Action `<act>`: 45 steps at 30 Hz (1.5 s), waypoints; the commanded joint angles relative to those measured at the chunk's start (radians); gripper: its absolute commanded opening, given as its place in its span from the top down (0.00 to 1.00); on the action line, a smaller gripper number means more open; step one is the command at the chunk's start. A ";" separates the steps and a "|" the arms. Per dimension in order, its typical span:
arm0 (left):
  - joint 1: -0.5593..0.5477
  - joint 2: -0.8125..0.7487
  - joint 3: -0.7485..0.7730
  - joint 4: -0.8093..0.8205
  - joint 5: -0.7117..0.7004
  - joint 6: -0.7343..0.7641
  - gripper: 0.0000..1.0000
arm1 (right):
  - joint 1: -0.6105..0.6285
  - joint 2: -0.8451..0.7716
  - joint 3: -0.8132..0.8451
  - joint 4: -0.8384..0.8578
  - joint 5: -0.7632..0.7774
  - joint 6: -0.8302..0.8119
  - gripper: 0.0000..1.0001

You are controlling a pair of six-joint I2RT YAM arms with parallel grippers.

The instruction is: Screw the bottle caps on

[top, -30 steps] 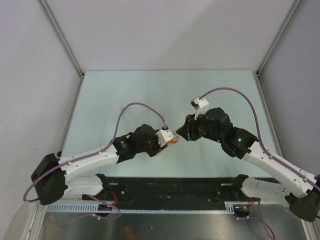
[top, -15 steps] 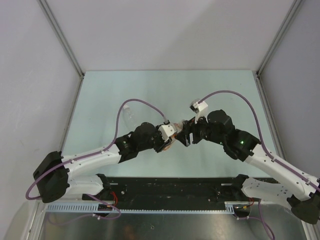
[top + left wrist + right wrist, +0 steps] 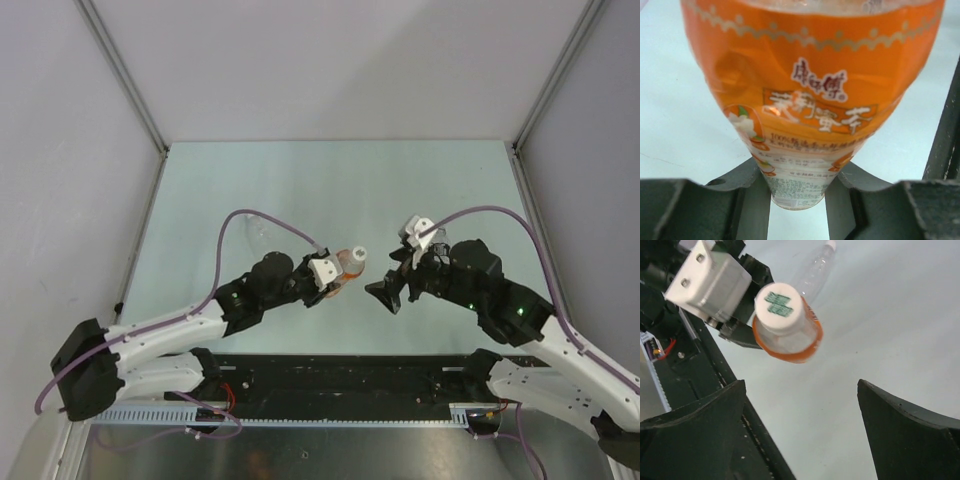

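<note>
Left fingers (image 3: 715,205) clamp the orange bottle (image 3: 810,100) — right fingers (image 3: 695,435) spread wide, just clear of its white cap (image 3: 778,301).

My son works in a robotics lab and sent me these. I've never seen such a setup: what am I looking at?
These are two robot arms bolted at the near edge of a pale table, each ending in a two-finger gripper. The wide picture looks down from above and behind them; the other two come from cameras on the wrists. The left gripper is clamped on an orange bottle whose white cap sits on its neck. The right gripper is open, holds nothing and faces that cap. A clear bottle lies on the table behind.
</note>
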State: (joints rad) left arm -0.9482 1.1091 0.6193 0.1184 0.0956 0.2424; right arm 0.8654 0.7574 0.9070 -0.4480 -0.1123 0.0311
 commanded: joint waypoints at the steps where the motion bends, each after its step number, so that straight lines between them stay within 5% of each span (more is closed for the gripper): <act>1: 0.014 -0.108 -0.064 0.063 0.094 0.109 1.00 | -0.009 -0.107 -0.075 0.130 -0.068 -0.194 0.04; 8: 0.063 -0.232 -0.149 0.054 0.333 0.163 1.00 | -0.023 -0.158 -0.136 0.220 -0.472 -0.423 0.15; 16: 0.089 -0.218 -0.171 0.040 0.444 0.183 1.00 | -0.024 -0.091 -0.138 0.356 -0.627 -0.463 0.21; 24: 0.092 -0.171 -0.150 0.027 0.475 0.185 1.00 | -0.024 -0.002 -0.131 0.522 -0.678 -0.385 0.33; 34: 0.091 -0.171 -0.144 0.023 0.484 0.188 1.00 | -0.023 0.063 -0.099 0.485 -0.729 -0.392 0.50; 45: 0.092 -0.142 -0.131 0.022 0.501 0.185 1.00 | -0.022 0.074 -0.099 0.487 -0.756 -0.352 0.56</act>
State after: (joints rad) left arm -0.8631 0.9634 0.4507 0.1177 0.5732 0.4110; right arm 0.8421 0.8284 0.7689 0.0093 -0.8383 -0.3481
